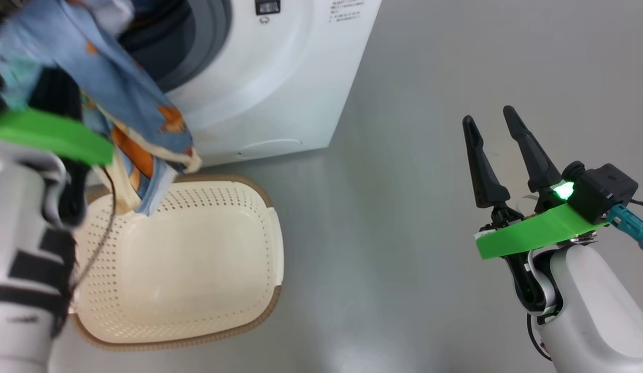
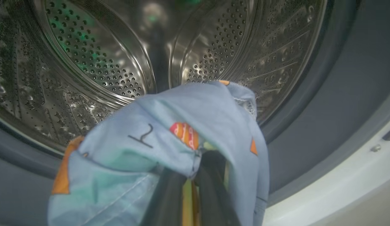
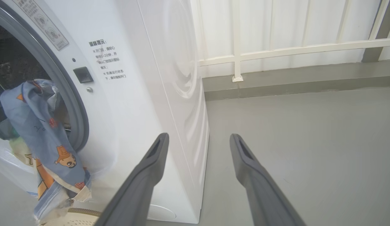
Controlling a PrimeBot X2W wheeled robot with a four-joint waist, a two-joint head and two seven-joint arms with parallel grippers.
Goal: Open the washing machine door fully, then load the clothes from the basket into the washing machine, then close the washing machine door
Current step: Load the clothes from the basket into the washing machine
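Your basket (image 1: 272, 305) sits just in front of the washing machine (image 1: 280, 77), with the tail of the clothes (image 1: 129, 88) hanging down to its rim. Your left gripper (image 2: 195, 175) is clamped on those clothes at the machine's mouth; your right gripper (image 1: 487, 116) stands wide apart over the floor beside the machine

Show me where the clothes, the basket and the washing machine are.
clothes (image 2: 169, 125): left wrist view, middle of the blue fold.
basket (image 1: 186, 269): head view, bare bottom.
washing machine (image 3: 144, 103): right wrist view, white front panel.
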